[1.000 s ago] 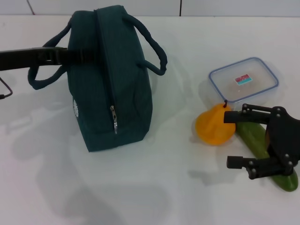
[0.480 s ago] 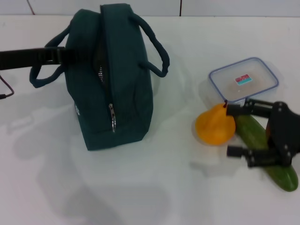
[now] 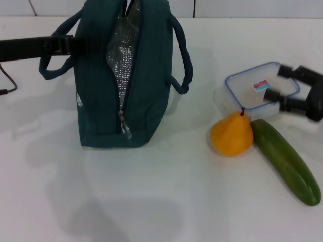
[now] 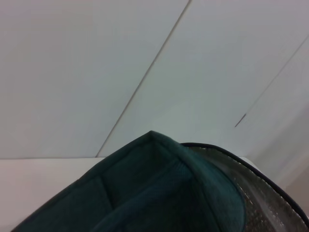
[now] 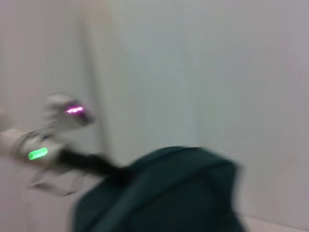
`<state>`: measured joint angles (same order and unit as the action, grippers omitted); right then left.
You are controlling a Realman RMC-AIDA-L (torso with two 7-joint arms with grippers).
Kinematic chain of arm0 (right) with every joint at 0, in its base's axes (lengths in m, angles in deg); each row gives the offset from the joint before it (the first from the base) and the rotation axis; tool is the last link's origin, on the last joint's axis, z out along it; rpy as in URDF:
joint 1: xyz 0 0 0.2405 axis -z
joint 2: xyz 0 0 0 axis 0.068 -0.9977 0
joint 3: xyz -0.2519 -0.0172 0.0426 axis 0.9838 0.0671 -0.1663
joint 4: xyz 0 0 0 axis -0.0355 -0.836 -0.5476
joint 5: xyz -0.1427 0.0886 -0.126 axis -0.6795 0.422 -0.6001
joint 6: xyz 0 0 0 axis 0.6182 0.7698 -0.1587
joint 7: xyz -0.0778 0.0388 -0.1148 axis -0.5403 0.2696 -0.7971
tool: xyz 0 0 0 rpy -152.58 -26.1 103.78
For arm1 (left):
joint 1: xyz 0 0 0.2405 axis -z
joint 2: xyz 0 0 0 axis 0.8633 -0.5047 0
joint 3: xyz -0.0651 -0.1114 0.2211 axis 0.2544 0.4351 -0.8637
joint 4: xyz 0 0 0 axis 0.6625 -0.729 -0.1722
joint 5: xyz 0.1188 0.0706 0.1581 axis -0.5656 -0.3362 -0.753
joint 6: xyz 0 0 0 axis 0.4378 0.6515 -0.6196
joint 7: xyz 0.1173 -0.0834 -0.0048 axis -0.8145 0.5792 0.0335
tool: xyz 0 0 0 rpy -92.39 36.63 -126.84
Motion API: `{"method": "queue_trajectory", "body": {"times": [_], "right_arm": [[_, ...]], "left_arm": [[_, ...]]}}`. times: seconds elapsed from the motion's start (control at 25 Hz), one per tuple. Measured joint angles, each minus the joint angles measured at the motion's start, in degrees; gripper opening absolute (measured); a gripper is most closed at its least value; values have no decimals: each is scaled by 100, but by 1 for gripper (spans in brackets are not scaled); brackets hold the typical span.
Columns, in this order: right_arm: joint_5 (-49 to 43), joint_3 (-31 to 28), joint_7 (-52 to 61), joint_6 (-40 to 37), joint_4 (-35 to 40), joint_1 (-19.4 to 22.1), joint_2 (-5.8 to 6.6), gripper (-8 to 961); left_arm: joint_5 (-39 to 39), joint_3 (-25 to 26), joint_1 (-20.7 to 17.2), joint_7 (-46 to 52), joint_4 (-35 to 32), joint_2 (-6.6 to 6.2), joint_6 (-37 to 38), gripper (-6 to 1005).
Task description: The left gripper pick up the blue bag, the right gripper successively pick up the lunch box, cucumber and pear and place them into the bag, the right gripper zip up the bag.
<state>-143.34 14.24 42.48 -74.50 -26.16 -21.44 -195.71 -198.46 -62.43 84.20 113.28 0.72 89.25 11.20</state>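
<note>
The blue bag (image 3: 126, 75) stands upright at the left centre, its zipper gaping so that silver lining shows. My left gripper (image 3: 75, 45) reaches in from the left and is shut on the bag's side by a loop handle. The left wrist view shows the bag's top edge (image 4: 159, 188) and lining. The lunch box (image 3: 255, 89) lies at the right, and my right gripper (image 3: 280, 83) hovers open over its right end. In front of the box, the pear (image 3: 231, 134) rests against the cucumber (image 3: 285, 161). In the right wrist view the bag (image 5: 164, 193) is blurred.
The white table (image 3: 166, 201) stretches wide in front of the bag. A thin black cable (image 3: 7, 83) loops at the far left edge. A pale wall stands behind the table.
The bag has risen and its mouth has spread open, baring the silver lining. My right gripper has moved from above the cucumber back to the lunch box.
</note>
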Motion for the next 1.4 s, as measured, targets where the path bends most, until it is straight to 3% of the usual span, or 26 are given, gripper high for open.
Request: {"method": "queue_trajectory", "body": {"times": [0.32,0.76,1.04,1.4], "right_arm": [[648,-105,774,1481,-579,-176,98,871],[629,-112,1511,2166,-632,-284,235,870],[628,-114,1541,2472,-1102,-442,359,870],[618,-98,1478,2814,-1168,-493,324,870]], "left_arm": [[-2,-78,-51,226,-214,-4,-8,40],[-36,-113,-46,254,-199,-22,1,40],[-30,-109,-50,255,-149,-22,1,40],[2,-86,-52,261,-134,-26,1,40]]}}
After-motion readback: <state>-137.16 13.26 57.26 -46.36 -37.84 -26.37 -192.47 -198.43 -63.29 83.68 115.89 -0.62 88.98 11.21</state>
